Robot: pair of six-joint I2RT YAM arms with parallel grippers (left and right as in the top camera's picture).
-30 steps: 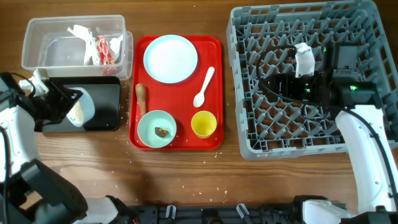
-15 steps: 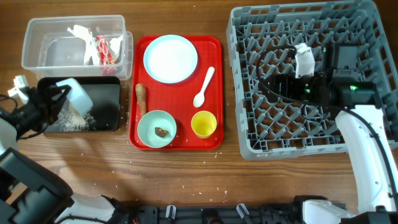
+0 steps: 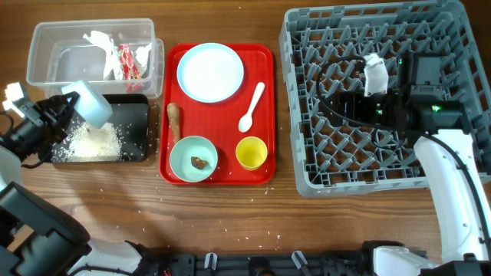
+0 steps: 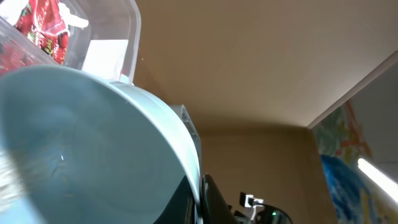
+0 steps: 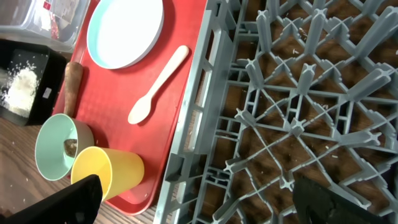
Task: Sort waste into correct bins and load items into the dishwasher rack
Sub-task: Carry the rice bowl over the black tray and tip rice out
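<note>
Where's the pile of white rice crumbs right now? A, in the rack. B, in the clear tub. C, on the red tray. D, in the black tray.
D: the crumbs lie heaped in the black tray, just below the tipped white bowl.

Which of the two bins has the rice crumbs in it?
The black tray: white crumbs lie heaped in it. The clear tub behind it holds the red-and-white wrapper and paper scraps instead.

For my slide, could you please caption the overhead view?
Left gripper tilts white bowl over rice in black tray; right gripper open above rack.
</note>
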